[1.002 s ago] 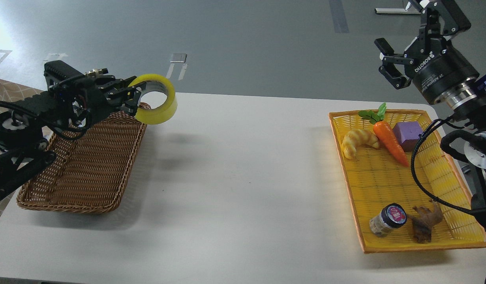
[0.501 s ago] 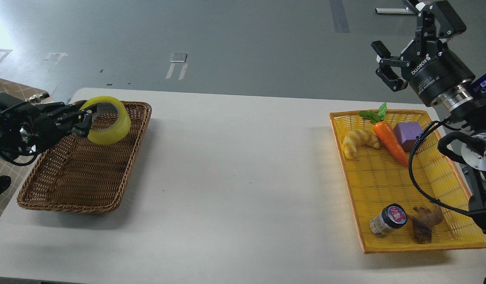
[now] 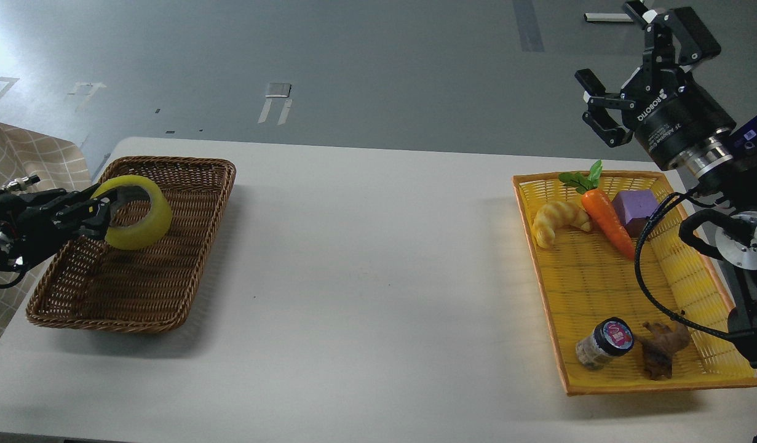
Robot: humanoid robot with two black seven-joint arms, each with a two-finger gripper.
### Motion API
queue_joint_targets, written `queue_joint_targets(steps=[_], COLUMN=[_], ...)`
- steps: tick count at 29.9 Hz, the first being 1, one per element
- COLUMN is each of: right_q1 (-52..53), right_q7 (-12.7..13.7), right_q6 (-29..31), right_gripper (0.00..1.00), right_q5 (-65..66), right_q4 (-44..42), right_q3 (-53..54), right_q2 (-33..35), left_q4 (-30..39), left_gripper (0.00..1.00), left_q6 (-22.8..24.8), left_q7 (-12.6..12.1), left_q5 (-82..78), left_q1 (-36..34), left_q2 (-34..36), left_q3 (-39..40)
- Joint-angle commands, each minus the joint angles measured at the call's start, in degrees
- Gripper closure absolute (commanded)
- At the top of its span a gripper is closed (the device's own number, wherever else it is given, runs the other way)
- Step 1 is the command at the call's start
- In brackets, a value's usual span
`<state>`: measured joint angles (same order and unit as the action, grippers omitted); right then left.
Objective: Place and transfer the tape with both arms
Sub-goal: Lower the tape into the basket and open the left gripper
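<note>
Bright, even light across the white table (image 3: 366, 258), and the picture is sharp in the middle. Strong glare washes out the grey floor (image 3: 3, 37) at ten o'clock. Soft shadows spread around the brown basket (image 3: 138, 289), darkest at its near edge toward six o'clock, and a thin one runs along the near edge of the yellow basket (image 3: 606, 289). The right gripper (image 3: 624, 67) at two o'clock looks crisp; the dark left gripper (image 3: 92, 212) at nine o'clock loses its detail.

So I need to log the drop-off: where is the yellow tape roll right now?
In the head view, the translucent yellow tape roll is at far left, gripped by the left hand over the far part of the brown wicker basket.
</note>
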<state>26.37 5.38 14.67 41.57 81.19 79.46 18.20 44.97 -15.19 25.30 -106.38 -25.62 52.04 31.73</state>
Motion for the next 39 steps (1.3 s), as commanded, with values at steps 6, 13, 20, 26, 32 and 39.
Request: queue_joint_targets(steps=[6,13,20,26,32,39], right_q1=[-0.6,-1.1,-1.7,-1.8,-1.8,-1.8], right_q7=[0.0,0.0,0.0,0.0,0.0,0.0], right_q6=[-0.2,-0.2,-0.3,-0.2,-0.2,-0.1], right_gripper=[0.00,0.00,0.00,0.00,0.00,0.00], right_q5=[0.0,0.0,0.0,0.0,0.0,0.0], right_q4=[0.0,0.1,0.1,0.0,0.0,-0.1], right_q3=[0.1,0.3,0.4,0.3,0.3,0.2], right_q2=[0.1,0.2,0.3,0.1,0.0,0.0], left_q4=[-2.2,-3.7,-7.3,-10.0,-9.6,-9.1], left_gripper=[0.81,0.61,0.42,0.31,0.14,0.03], left_q6=[-1.1,-1.2,-2.1,-5.7,-7.5,-6.6], left_q7=[0.0,0.8,2.7,2.7,2.7,2.7], left_q5=[-0.1,0.0,0.0,0.2,5.7,24.9], left_q1=[0.7,0.7,0.7,0.1,-2.3,-7.8], left_q2=[-1.9,-3.2,-4.8,-6.2,-6.3,-11.2], left_q3=[0.0,0.0,0.0,0.2,0.2,0.3])
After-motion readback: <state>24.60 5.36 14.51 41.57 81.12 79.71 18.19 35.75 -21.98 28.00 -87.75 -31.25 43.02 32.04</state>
